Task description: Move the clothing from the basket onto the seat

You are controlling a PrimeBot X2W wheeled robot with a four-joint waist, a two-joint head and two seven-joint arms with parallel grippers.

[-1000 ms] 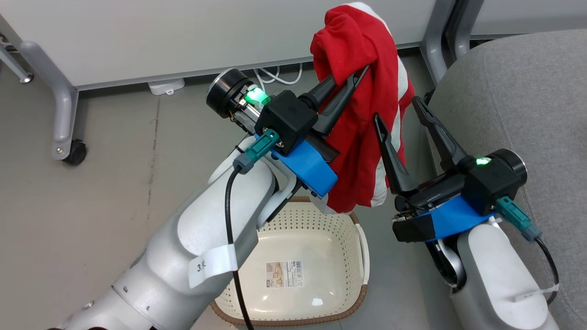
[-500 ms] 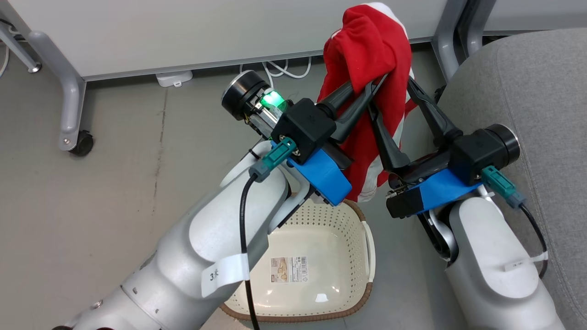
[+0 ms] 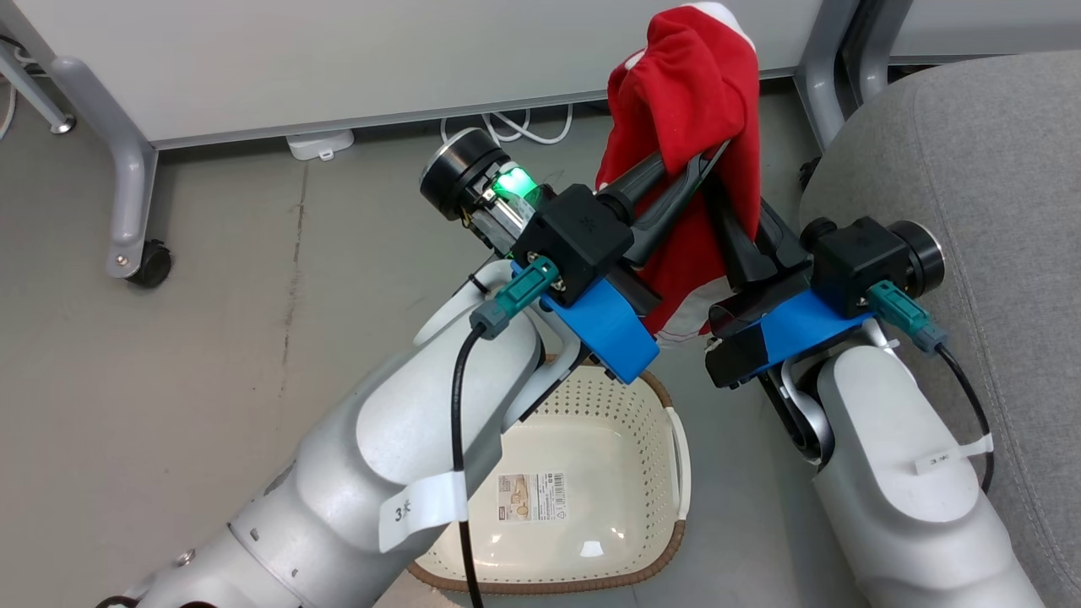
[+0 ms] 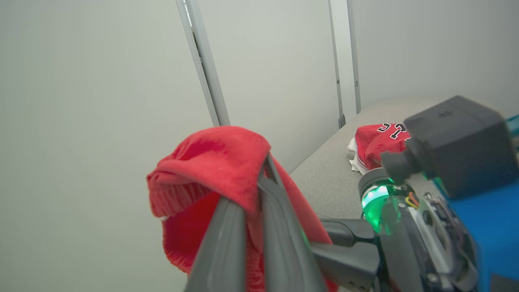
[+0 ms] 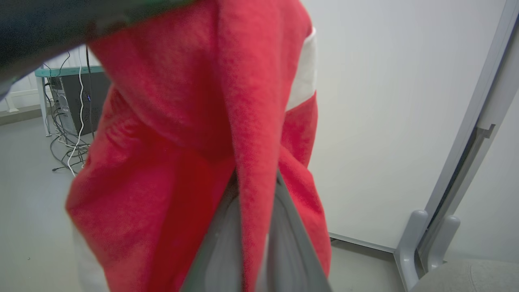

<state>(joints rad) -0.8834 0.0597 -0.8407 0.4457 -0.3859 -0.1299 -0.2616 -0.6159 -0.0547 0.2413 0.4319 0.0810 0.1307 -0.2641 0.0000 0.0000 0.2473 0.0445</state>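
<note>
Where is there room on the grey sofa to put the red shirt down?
The sofa is bare grey fabric from its rounded corner back, just beside the right tool. Farther along, the left wrist view shows another red garment lying there, bare fabric around it. It is crowded where the left tool and right tool both pinch the clothing.

Grey floor (image 3: 169, 380) bearing a white basket (image 3: 625, 414), which stands just beside the grey sofa (image 3: 971, 169). A castered frame foot (image 3: 152, 263), a small white box (image 3: 319, 143) and loose white cables (image 3: 507, 131) sit on the floor below the white panel (image 3: 338, 59). In the left wrist view, a crumpled red garment (image 4: 375, 142) with black lettering rests on the sofa.
</note>
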